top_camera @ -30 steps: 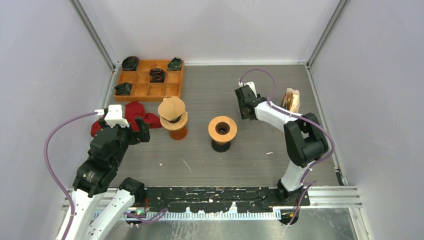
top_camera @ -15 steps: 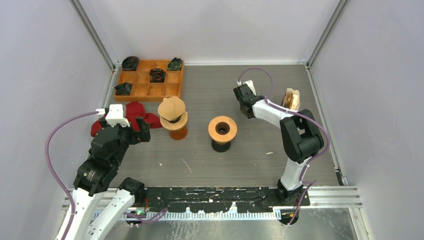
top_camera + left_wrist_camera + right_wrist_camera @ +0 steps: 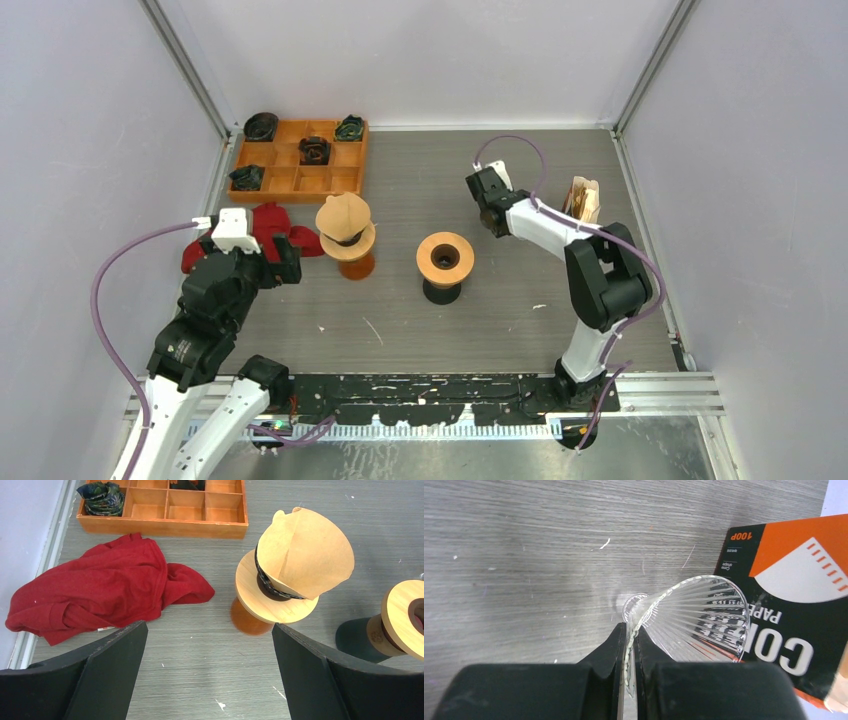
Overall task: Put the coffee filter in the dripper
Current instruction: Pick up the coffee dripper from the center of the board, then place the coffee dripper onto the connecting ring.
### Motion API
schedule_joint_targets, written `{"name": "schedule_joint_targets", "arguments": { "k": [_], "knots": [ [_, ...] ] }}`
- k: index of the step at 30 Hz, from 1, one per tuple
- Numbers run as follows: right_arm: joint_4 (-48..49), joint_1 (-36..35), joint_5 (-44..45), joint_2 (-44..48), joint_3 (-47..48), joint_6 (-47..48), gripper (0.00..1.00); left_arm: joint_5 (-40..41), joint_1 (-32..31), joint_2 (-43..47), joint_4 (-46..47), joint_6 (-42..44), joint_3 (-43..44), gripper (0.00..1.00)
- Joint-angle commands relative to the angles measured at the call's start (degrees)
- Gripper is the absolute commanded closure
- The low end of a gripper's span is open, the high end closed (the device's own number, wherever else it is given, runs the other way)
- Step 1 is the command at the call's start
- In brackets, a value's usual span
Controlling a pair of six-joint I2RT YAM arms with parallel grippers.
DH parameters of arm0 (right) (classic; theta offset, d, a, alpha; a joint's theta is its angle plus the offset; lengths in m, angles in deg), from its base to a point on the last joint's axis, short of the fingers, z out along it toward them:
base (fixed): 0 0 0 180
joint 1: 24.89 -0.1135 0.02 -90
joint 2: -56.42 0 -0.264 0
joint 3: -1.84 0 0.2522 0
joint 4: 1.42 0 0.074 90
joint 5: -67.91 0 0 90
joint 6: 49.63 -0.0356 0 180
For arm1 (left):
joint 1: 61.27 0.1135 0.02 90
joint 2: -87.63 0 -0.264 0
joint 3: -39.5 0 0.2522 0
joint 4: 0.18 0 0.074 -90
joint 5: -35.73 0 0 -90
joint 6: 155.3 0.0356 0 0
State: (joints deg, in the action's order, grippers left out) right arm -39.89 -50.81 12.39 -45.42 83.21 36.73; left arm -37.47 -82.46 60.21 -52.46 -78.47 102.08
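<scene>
My right gripper [image 3: 630,630], nearly closed, pinches the rim of the glass dripper [image 3: 696,615] beside the filter box [image 3: 784,580], probably to steady it. My left gripper [image 3: 208,630] gapes empty, facing the paper filter [image 3: 305,550] on its stand [image 3: 265,600].

The jaws pinch the rim of a clear ribbed dripper [image 3: 694,616], beside an orange-black filter box [image 3: 796,575] on the table [image 3: 524,555].

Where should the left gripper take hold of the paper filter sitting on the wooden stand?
Probably best to pinch the paper filter at its free upper edge, coming down from above with the left gripper. Its narrow end sits in the dark ring of the wooden stand, so only the wide top stands clear.
</scene>
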Motion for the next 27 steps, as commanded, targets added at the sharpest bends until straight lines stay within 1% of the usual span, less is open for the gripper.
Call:
{"name": "schedule_joint_targets", "arguments": {
  "k": [1, 6, 11, 21, 27],
  "knots": [
    [-2.1, -2.3, 3.0, 7.3, 3.7, 0.6, 0.95, -0.8, 0.4, 0.5, 3.9, 0.4, 0.3, 0.01],
    [-5.7, -5.2, 3.8, 11.2, 5.6, 0.8, 0.95, -0.9, 0.4, 1.2, 3.8, 0.4, 0.3, 0.01],
    [-10.7, -9.6, 6.0, 14.5, 9.1, 1.3, 0.95, -0.7, 0.4, 1.6, 3.8, 0.4, 0.3, 0.01],
    [-21.7, -18.9, 8.6, 17.5, 17.0, 1.5, 0.95, 0.1, 0.4, 2.2, 3.7, 0.5, 0.2, 0.01],
    [-25.5, -25.2, 5.9, 18.9, 20.7, 1.3, 0.95, 0.2, 0.4, 1.9, 3.7, 0.5, 0.3, 0.01]
  ]
}}
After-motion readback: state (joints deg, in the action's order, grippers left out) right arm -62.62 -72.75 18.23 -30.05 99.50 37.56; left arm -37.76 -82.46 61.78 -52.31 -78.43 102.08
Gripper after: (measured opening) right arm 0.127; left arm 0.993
